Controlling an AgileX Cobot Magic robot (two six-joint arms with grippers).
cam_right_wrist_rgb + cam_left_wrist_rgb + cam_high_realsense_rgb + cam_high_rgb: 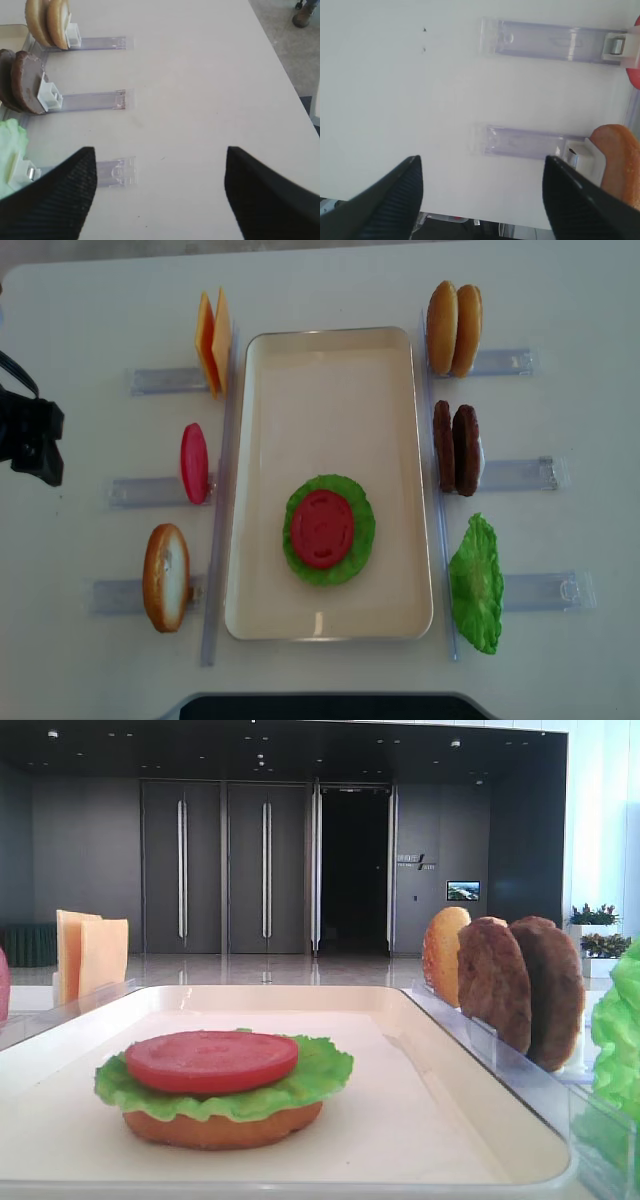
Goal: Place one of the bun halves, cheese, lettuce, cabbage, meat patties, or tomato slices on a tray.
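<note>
between picks: my left gripper [480,192] and right gripper [160,187] released; probably meat patties [22,82] next, ahead-left of my right fingers.

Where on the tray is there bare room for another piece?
The tray is bare from the lettuce and tomato slice stack to its cheese-side end. Outside both long rims, holders crowd the table.

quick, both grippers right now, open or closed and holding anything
Left gripper: open, holding nothing, above the bare white table.
Right gripper: open, holding nothing, also over the table.
</note>
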